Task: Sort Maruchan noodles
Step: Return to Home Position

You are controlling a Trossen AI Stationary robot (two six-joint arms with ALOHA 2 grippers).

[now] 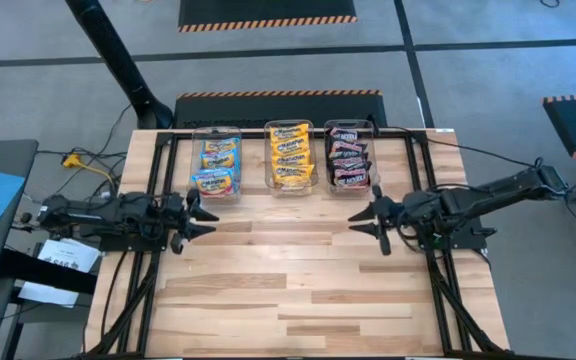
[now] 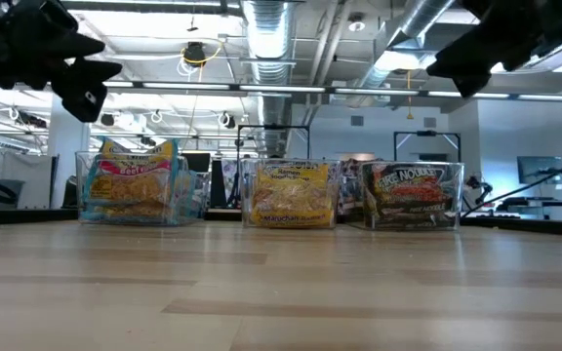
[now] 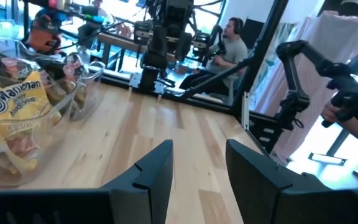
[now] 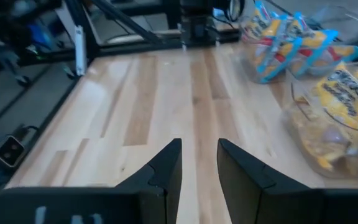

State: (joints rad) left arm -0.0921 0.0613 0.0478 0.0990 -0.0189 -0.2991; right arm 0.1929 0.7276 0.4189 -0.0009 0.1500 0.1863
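Three clear bins stand in a row at the table's far edge. The left bin (image 1: 216,162) holds light blue-pink packets (image 2: 131,182), the middle bin (image 1: 290,156) yellow-orange packets (image 2: 289,196), the right bin (image 1: 349,157) black-red packets (image 2: 413,192). My left gripper (image 1: 204,217) hovers open at the table's left side, just near of the left bin. My right gripper (image 1: 362,219) hovers open at the right side, near of the right bin. Both hold nothing and point toward each other.
Bare wooden tabletop (image 1: 288,280) stretches between the grippers and toward the near edge. A black frame rail (image 1: 288,131) runs behind the bins. In the left wrist view a person (image 3: 229,43) sits beyond the table.
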